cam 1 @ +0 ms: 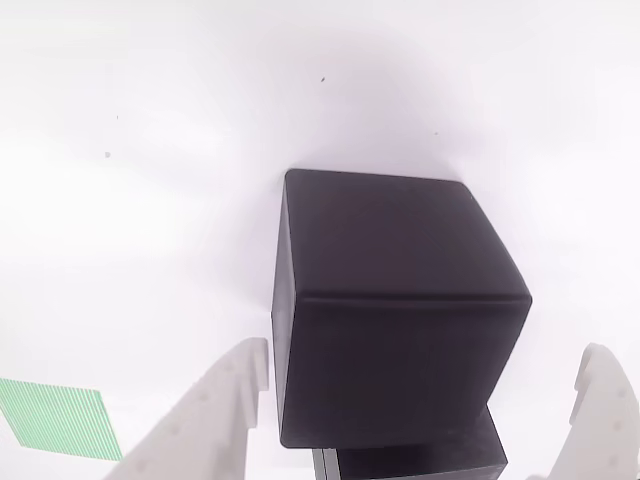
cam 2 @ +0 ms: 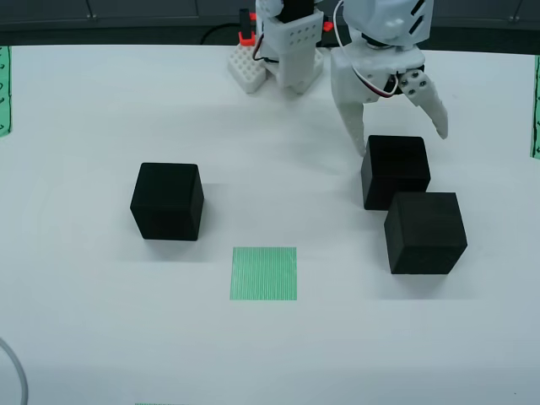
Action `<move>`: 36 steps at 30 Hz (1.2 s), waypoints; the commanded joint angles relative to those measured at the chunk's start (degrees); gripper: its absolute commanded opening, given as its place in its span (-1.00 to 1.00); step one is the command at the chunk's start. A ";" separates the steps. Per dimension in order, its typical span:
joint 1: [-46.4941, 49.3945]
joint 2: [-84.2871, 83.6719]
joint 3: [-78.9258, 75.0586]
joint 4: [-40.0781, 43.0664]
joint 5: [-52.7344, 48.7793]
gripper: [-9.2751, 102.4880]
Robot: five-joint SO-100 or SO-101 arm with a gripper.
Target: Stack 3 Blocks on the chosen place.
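Where the white tabletop (cam 2: pixel 101 321) spreads widest, in front of and to the left of the claw in the fixed view from the front, nothing stands between the claw and the lone black cube (cam 2: pixel 167 201) well off to its left. The white arm (cam 2: pixel 380 34) reaches down from the far edge of the table, and its claw (cam 2: pixel 403 139) hangs spread open over the rear black cube (cam 2: pixel 395 171), one finger at the cube's back left edge and the other past its back right corner; whether either finger touches the cube cannot be told. In the view that rides on the claw, the same cube (cam 1: pixel 395 300) sits between the two white fingers (cam 1: pixel 215 415) with bare table showing on either side of it. The front black cube (cam 2: pixel 424 231) stands just beside the rear one, nearer the camera and slightly to the right, their corners close or touching. The green striped square (cam 2: pixel 264 272) lies flat and bare, in front of the claw and to its left, with room on every side. All three cubes rest on the table.
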 commanded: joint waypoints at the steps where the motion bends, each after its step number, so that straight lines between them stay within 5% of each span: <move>1: -0.79 -1.93 -2.37 -1.41 0.88 -0.15; 13: 0.26 -9.84 -5.89 -5.19 2.81 -0.26; 23: -1.67 -11.07 -5.62 -8.00 7.73 -0.57; 36: -4.66 15.73 0.97 3.69 10.28 -0.57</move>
